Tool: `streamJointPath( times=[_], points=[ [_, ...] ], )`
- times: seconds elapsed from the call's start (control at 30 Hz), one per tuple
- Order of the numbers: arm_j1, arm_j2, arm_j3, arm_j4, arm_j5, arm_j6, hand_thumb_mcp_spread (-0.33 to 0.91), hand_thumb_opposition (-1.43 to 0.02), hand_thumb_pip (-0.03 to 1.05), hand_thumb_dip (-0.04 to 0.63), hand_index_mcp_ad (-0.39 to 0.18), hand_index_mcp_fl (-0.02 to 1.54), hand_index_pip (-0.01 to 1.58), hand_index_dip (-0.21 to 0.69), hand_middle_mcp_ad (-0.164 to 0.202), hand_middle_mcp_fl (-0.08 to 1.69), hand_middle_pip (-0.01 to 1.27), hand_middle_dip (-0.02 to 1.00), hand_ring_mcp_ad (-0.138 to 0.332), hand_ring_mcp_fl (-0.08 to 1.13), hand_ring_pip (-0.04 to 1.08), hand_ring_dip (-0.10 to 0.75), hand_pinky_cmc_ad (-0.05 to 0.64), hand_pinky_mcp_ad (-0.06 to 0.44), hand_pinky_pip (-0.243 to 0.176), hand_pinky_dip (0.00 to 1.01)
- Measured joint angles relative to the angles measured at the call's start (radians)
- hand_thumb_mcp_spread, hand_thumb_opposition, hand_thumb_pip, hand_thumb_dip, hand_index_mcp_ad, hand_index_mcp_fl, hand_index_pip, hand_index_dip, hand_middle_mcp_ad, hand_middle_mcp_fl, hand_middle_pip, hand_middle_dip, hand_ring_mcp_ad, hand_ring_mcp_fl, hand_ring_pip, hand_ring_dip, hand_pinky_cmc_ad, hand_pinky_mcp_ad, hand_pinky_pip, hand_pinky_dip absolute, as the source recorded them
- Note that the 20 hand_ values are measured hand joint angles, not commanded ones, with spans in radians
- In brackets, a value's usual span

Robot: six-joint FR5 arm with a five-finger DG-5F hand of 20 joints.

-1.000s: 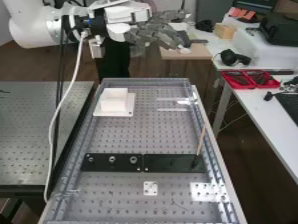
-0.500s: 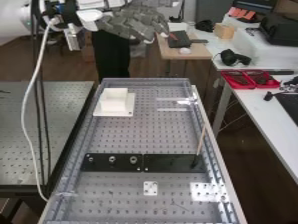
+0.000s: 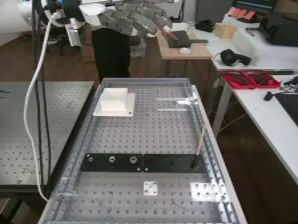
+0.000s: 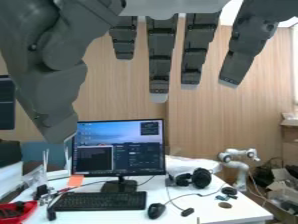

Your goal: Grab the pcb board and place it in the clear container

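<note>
In the high view the hand is at the top edge, beyond the far end of the perforated bench and above its level. Its fingers reach out straight and open. The wrist view has the hand with straight, spread fingers and the thumb at one side, nothing held between them. A see-through piece with pale edges lies near the bench's far right corner; I cannot tell whether it is the clear container. Two dark flat plates lie end to end across the bench; whether either is the pcb board I cannot tell.
A white block on a square base stands at the bench's far left. A thin stick leans up from the right dark plate. A small white plate lies nearer. Red trays sit on the side table; a monitor stands on a desk.
The hand has moved left in the high view and then slightly up, its fingers still straight. The white cable has swung left with the arm. The things on the bench have not moved.
</note>
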Motion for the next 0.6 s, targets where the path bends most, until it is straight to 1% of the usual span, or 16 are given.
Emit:
streamJointPath(
  times=[0.1, 0.2, 0.23, 0.3, 0.37, 0.5, 0.6],
  points=[
    [0.001, -0.002, 0.006, -0.006, 0.000, -0.004, 0.29, -0.73, 0.53, 0.208, -0.106, 0.03, 0.08, 0.096, 0.052, 0.28, 0.17, 0.71, 0.113, 0.16, 0.17, 0.489, 0.379, 0.328, -0.094, 0.60],
    [0.002, -0.004, 0.011, -0.015, 0.004, -0.008, 0.29, -0.73, 0.53, 0.208, -0.106, 0.04, 0.09, 0.101, 0.052, 0.28, 0.17, 0.71, 0.122, 0.16, 0.17, 0.489, 0.382, 0.328, -0.094, 0.60],
    [0.003, -0.004, 0.013, -0.018, 0.005, -0.009, 0.29, -0.73, 0.53, 0.208, -0.108, 0.04, 0.09, 0.101, 0.063, 0.28, 0.17, 0.71, 0.119, 0.16, 0.17, 0.489, 0.382, 0.328, -0.094, 0.60],
    [0.004, -0.004, 0.015, -0.019, 0.006, -0.008, 0.29, -0.73, 0.53, 0.208, -0.108, 0.04, 0.09, 0.113, 0.063, 0.27, 0.16, 0.71, 0.119, 0.16, 0.17, 0.489, 0.379, 0.328, -0.094, 0.60],
    [0.004, -0.003, 0.015, -0.019, 0.007, -0.008, 0.29, -0.73, 0.53, 0.190, -0.108, 0.04, 0.09, 0.113, 0.063, 0.27, 0.16, 0.71, 0.120, 0.16, 0.17, 0.489, 0.379, 0.328, -0.094, 0.60],
    [0.006, -0.001, 0.017, -0.020, 0.007, -0.010, 0.29, -0.73, 0.52, 0.190, -0.106, 0.05, 0.09, 0.113, 0.063, 0.28, 0.16, 0.71, 0.117, 0.16, 0.17, 0.489, 0.379, 0.328, -0.093, 0.60],
    [0.007, 0.004, 0.016, -0.017, 0.007, -0.013, 0.29, -0.73, 0.51, 0.190, -0.105, 0.06, 0.08, 0.110, 0.063, 0.28, 0.16, 0.71, 0.122, 0.16, 0.17, 0.489, 0.393, 0.328, -0.093, 0.60]
  ],
)
